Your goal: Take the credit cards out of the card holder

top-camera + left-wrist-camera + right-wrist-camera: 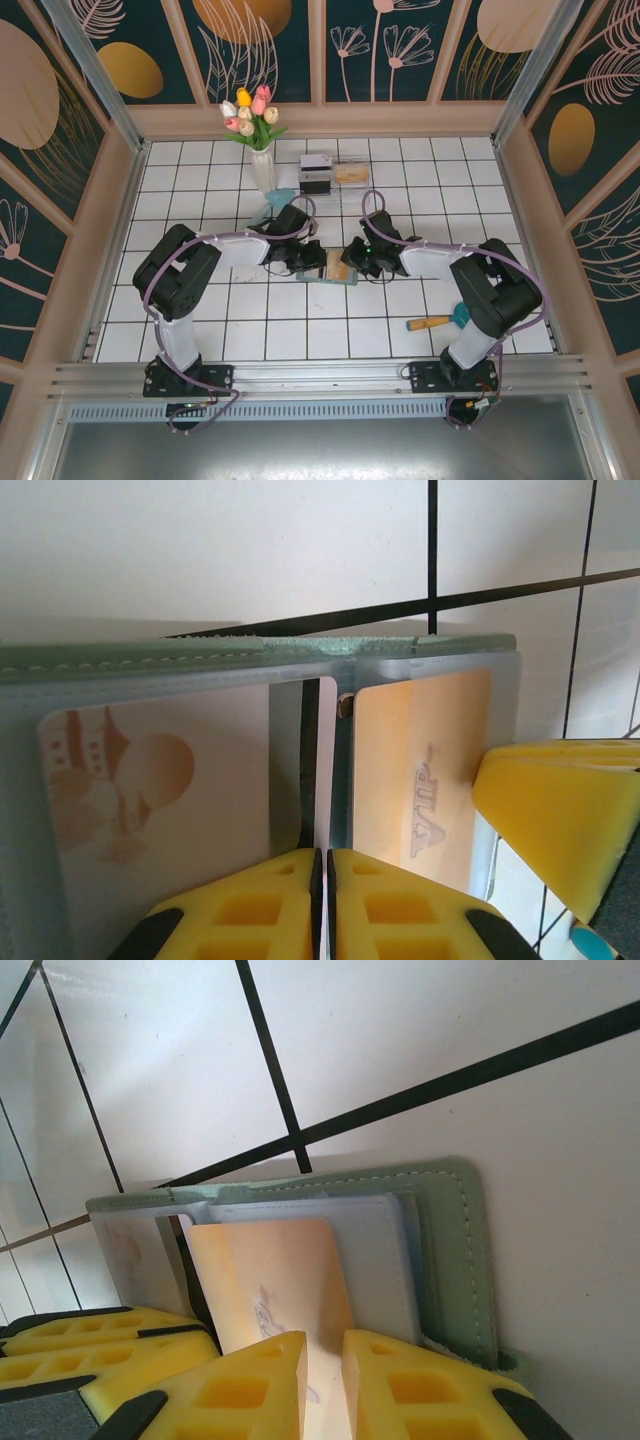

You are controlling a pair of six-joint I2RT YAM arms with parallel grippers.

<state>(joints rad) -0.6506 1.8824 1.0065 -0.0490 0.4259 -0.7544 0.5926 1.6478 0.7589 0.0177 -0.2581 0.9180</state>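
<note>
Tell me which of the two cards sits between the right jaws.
The card lettered VIP, showing in the gap between the right jaws. The other card bears a picture of towers and a round disc and lies beside it.

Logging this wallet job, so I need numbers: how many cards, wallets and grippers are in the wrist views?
Cards: 2, a picture card and a VIP card
Wallet: 1
Grippers: 2, left gripper and right gripper
Total: 5

We've got the sage-green card holder lying open and flat on the white tiles, stitched edge showing. Inside, side by side in frosted pockets: the pale card printed with an orange drawing, and the peach card stamped VIP.
</note>
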